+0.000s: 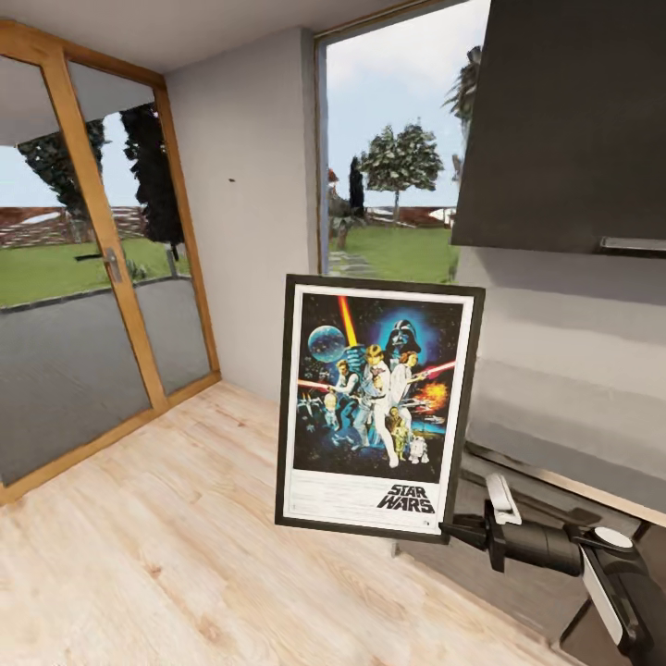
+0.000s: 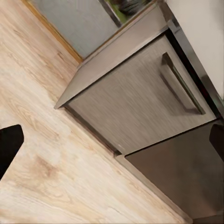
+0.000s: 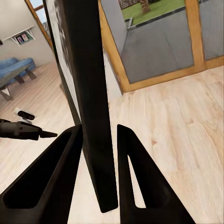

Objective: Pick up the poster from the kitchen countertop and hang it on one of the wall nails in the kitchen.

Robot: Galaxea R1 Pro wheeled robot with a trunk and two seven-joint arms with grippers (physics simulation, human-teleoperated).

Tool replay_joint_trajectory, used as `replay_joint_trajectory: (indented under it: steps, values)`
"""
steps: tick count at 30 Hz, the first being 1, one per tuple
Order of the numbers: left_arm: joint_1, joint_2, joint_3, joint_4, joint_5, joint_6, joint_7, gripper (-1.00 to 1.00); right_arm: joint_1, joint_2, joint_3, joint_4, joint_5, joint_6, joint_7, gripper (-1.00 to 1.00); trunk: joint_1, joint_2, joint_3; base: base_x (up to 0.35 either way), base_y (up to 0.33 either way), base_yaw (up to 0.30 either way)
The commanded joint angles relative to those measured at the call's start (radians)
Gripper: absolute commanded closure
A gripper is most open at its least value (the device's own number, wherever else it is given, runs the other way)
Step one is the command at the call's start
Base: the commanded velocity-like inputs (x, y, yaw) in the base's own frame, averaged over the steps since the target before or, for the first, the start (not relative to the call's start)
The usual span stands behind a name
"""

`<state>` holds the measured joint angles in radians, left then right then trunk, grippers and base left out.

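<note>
The poster stands upright in the air in the head view, a black-framed Star Wars print with a white border. My right gripper is shut on its lower right corner, and in the right wrist view the two dark fingers press on either side of the black frame edge. A wall nail is a dark speck on the pale grey wall, above and left of the poster. The kitchen countertop runs along the right. My left gripper is open and holds nothing.
A wood-framed glass door fills the left wall and a tall window sits beside the nail wall. A dark upper cabinet hangs at the top right. Grey cabinets stand on the light wooden floor.
</note>
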<state>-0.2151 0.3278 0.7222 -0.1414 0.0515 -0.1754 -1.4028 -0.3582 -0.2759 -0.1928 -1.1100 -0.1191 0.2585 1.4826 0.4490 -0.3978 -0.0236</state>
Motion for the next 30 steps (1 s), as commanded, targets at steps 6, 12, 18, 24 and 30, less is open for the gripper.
replay_joint_trajectory:
  steps: [6, 12, 18, 24, 30]
  values:
    - [-0.001, 0.0, -0.005, 0.001, 0.005, -0.01, -0.001, -1.0, -0.001, 0.0, -0.001, -0.001, -0.003, 0.011, 0.004, 1.0, 0.001, -0.002, -0.002, 0.2, 0.317, 0.048]
    - [-0.001, 0.0, -0.005, 0.002, 0.005, -0.01, 0.0, -1.0, -0.001, 0.0, -0.001, -0.001, -0.002, 0.011, 0.004, 1.0, 0.001, -0.002, -0.002, 0.215, 0.312, 0.003]
    - [-0.001, 0.0, -0.005, 0.002, 0.005, -0.01, 0.0, -1.0, -0.001, 0.0, -0.001, -0.001, -0.002, 0.01, 0.004, 1.0, 0.001, -0.002, -0.002, 0.218, 0.311, 0.0]
    - [-0.001, 0.0, -0.006, 0.001, 0.005, -0.01, 0.0, -1.0, -0.001, 0.0, -0.001, -0.001, -0.002, 0.01, 0.004, 1.0, 0.001, -0.002, -0.002, 0.219, 0.31, 0.0]
    - [-0.001, 0.0, -0.006, 0.001, 0.005, -0.01, 0.0, -1.0, -0.001, 0.0, -0.001, -0.001, -0.002, 0.01, 0.004, 1.0, 0.001, -0.002, -0.002, 0.225, 0.304, 0.0]
